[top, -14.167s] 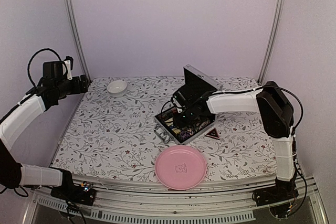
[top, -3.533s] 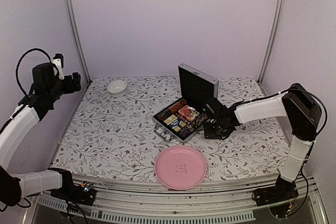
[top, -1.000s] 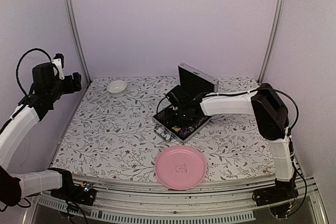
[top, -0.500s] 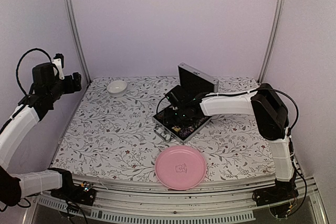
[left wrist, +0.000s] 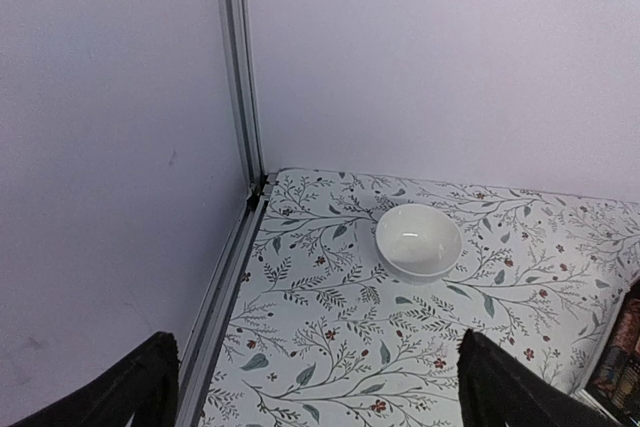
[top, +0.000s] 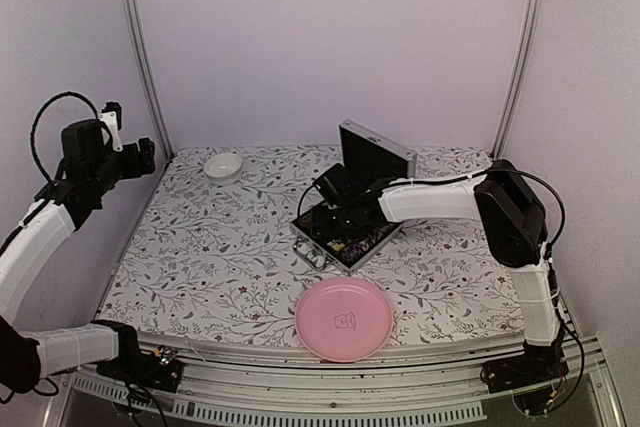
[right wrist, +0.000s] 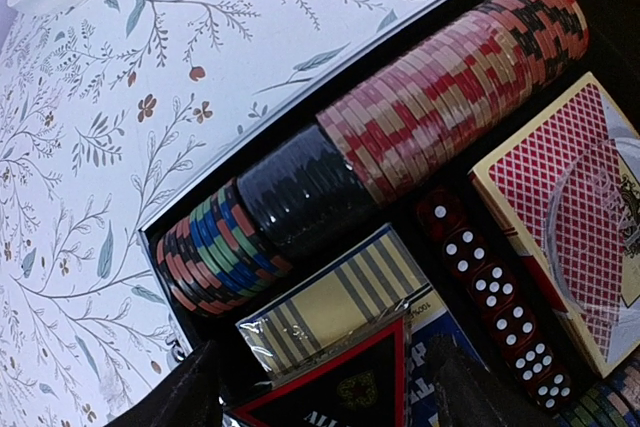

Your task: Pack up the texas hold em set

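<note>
case (top: pixel 377 160) open, holds chips (right wrist: pixel 440 87), decks (right wrist: pixel 560 197), dice (right wrist: pixel 487 284); right gripper (right wrist: pixel 330 389) straddles triangle (right wrist: pixel 352 375), grip unclear; left gripper (left wrist: pixel 318 387) apart.

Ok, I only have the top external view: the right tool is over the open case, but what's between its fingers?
Observer: In the right wrist view the right tool straddles a red-edged black triangular marker overlapping a striped card deck; gripped or not, I can't tell.
Operator: Dice packed?
Observer: Yes, red dice lie in a row beside the red-backed deck.
Operator: Left tool?
Observer: Open, empty, facing the white bowl.
</note>
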Tool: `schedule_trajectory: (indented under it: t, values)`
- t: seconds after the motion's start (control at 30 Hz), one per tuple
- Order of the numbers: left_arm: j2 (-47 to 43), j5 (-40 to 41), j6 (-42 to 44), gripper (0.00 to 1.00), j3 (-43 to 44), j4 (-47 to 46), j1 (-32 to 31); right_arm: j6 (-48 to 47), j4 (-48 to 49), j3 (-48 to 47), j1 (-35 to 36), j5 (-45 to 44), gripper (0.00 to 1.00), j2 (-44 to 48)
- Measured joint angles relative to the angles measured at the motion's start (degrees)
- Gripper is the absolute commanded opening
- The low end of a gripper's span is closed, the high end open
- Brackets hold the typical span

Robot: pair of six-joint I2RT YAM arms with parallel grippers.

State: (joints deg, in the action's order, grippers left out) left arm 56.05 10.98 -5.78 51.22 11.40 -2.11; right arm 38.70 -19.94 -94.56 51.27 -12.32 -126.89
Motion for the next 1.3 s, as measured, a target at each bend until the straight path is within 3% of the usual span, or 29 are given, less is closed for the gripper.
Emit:
schedule_trajectory:
  t: [0.57, 0.83, 1.07, 1.3]
  values:
    - [0.00, 0.00, 0.00, 0.97, -0.02, 0.00, 0.00, -0.57, -0.33, -0.33, 0.37, -5.90, 0.71, -0.83]
    - [0.00, 0.00, 0.00, 0.97, -0.02, 0.00, 0.00, -2.14, -1.33, -0.68, 0.37, -4.90, 0.81, -1.25]
    - [0.00, 0.00, 0.00, 0.97, -0.02, 0.00, 0.00, -5.46, -1.40, -0.85, 0.37, -2.91, 0.81, -1.14]
    - [-0.37, 0.39, -0.02, 0.97, -0.02, 0.00, 0.00, -13.99, -1.73, -0.35, 0.66, -1.97, 0.87, 7.06]
